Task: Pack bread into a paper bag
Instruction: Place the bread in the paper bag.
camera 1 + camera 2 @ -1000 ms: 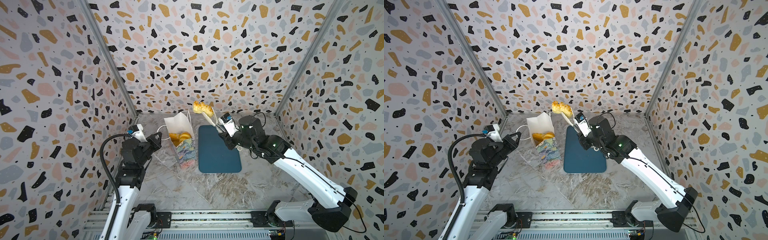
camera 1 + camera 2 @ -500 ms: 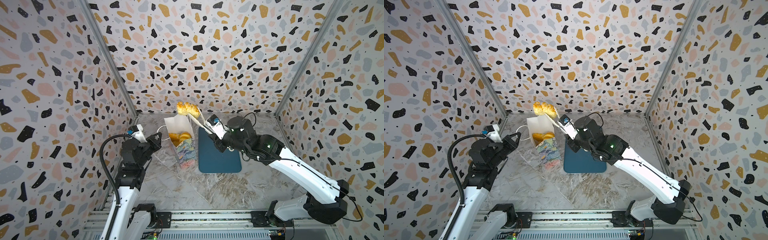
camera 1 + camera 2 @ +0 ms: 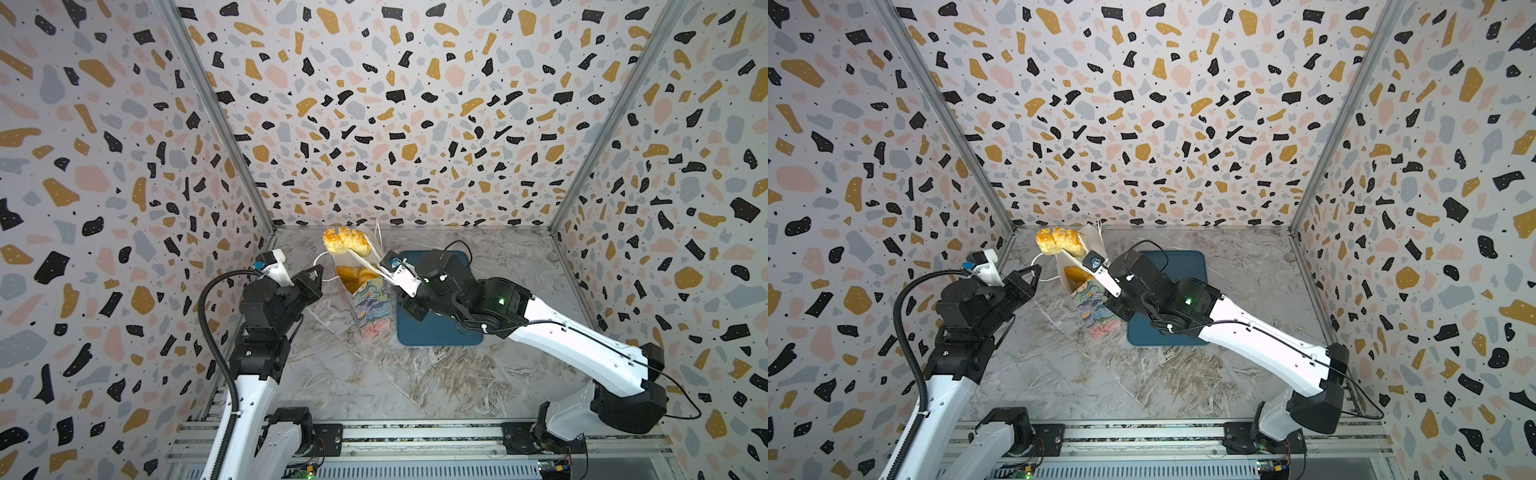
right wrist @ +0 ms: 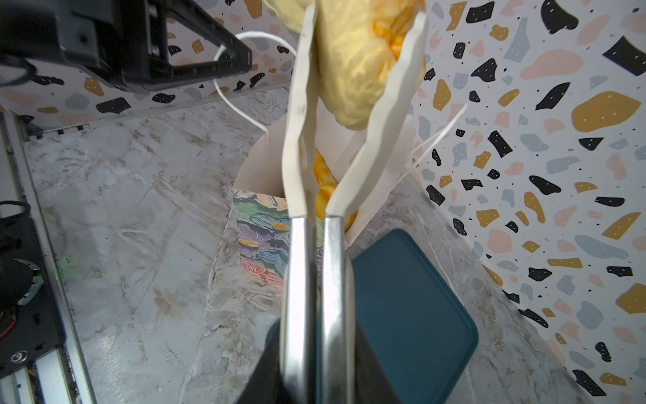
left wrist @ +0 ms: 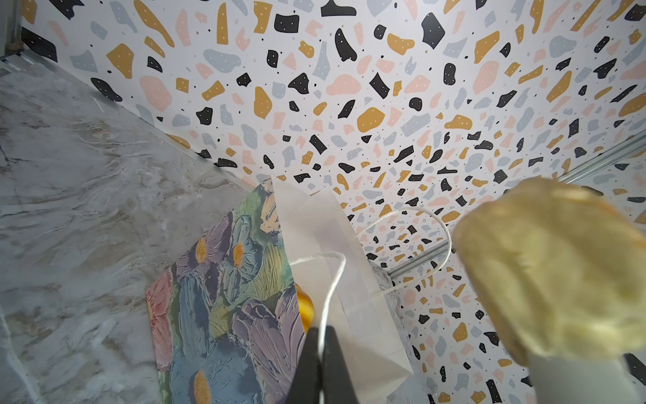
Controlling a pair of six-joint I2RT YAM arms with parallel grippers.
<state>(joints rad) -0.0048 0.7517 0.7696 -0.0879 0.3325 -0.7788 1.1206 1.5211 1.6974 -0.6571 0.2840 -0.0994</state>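
Paper bag [image 3: 372, 305] holds bread [image 3: 353, 275]; left gripper [image 3: 316, 274] pinches cord handle [image 5: 314, 257]; right gripper [image 3: 390, 275] clamps tongs [image 4: 297, 280] holding roll [image 3: 345, 241] above

The roll [image 3: 347, 241] in my tongs [image 4: 299, 140] is golden-orange on its ridged top and pale yellow underneath. The tongs have white tips and bare steel handles. The paper bag [image 3: 370, 307] is white inside; outside it carries painterly flowers in blue, green, purple and pink with orange centres, and its cord handle [image 5: 334, 290] is white. The bread [image 3: 353, 274] inside is glossy orange. The tray [image 3: 440, 332] is dark teal. The table [image 3: 374, 382] is grey-brown marble. The walls [image 3: 415, 104] are white terrazzo flecked black, mustard, pink and grey. My left gripper [image 5: 321, 353] is black.
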